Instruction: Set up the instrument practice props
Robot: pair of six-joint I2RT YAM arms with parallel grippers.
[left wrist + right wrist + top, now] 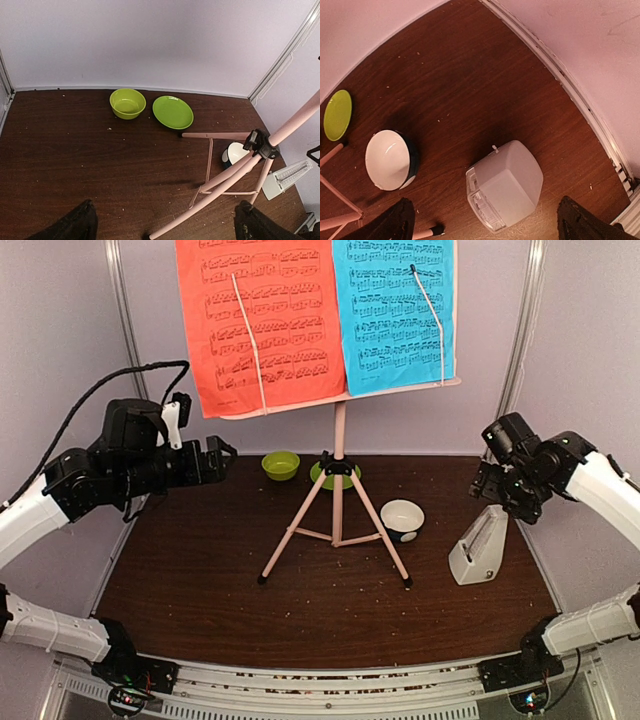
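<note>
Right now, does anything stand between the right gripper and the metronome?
Nothing visible does. The right gripper hangs open above the metronome, which shows unobstructed between its fingers in the right wrist view. The white bowl sits off to one side, apart from the metronome.

Dark brown wood-grain table (200,590) beneath me, pale crumbs (109,128) scattered over it. Lilac walls (60,320) close its back and sides. Metal posts (524,330) at its back corners. Ribbed metal rail (330,685) along its near edge. Even light.
</note>
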